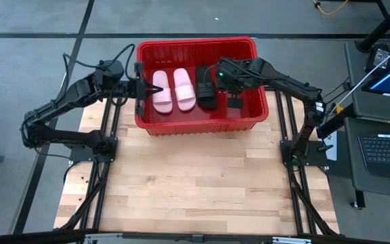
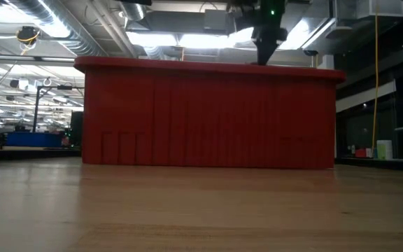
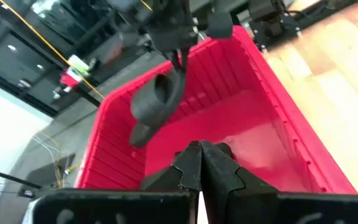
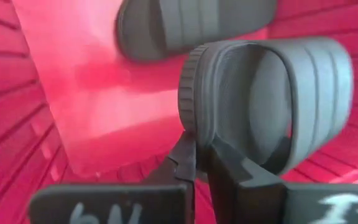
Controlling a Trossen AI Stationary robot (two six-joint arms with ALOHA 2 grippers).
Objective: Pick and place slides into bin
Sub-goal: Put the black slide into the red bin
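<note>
The right gripper [image 4: 197, 163] is pinched on the edge of a black open-toe slide sandal with a wide ribbed strap [image 4: 272, 99], its two dark fingers clamped against the sole's rim. In the left wrist view this held sandal [image 3: 157, 102] hangs tilted from the right gripper above the interior of the bin, clear of the floor. In the high view the right gripper [image 1: 217, 80] sits over the right half of the large rectangular red plastic bin with ribbed walls and a thick rim [image 1: 195, 125].

A second black slide sandal [image 4: 191, 25] lies on the bin floor beneath and beyond the held one; from above it shows plainly to the left of the right gripper, which mostly hides the held one.

The left gripper [image 3: 199, 163] has its fingers pressed together with nothing between them. In the high view it [image 1: 156, 90] reaches over the bin's left wall, its tips just at the nearer pale pink slide sandal [image 1: 162, 91]; whether it touches the sandal cannot be told. The other pale pink slide sandal [image 1: 184, 89] lies just beside the first, both flat on the bin floor in the left half.

The bin stands at the far edge of the light wooden plank table [image 1: 195, 190]. In the low view the bin's red wall [image 2: 208, 115] hides its contents, and the right gripper [image 2: 266, 47] shows above the rim.
</note>
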